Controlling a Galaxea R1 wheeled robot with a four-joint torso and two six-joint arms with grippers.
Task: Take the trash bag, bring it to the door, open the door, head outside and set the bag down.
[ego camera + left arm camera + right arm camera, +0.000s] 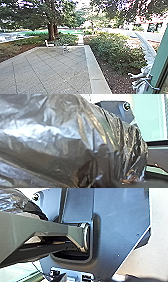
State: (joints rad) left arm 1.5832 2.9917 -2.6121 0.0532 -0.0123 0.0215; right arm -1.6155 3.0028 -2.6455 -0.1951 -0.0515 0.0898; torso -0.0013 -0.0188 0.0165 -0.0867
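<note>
Head view: a paved yard [50, 72] is shown in daylight, with its slabs marked off by slanting joints. It is bordered on the right by a pale stone edging [93, 67], beyond which a bed of dark soil [117, 81] and leafy bushes [112, 50] are seen. At the far end of the paving, a small white seat [49, 44] and a light piece of furniture [65, 48] (too blurred to be named surely) are placed near each other. Behind them, thick tree trunks [51, 32] are topped by dark leaves, and a strip of bright green [37, 32] is seen past the trunks. The right edge is crossed by a green-edged door [160, 47], and just beside it a white, wing-like shape [148, 51] is seen.

In the left wrist view, the trash bag [50, 144] is seen close up: dark, shiny plastic, crumpled and gathered into tight folds. The robot's own dark plate is partly covered by it. Part of the same plastic is also caught by the right wrist view, close to the robot's body.

Whether the left gripper is wide, narrow or closed on the bag cannot be told; nor can the state of the right gripper.
</note>
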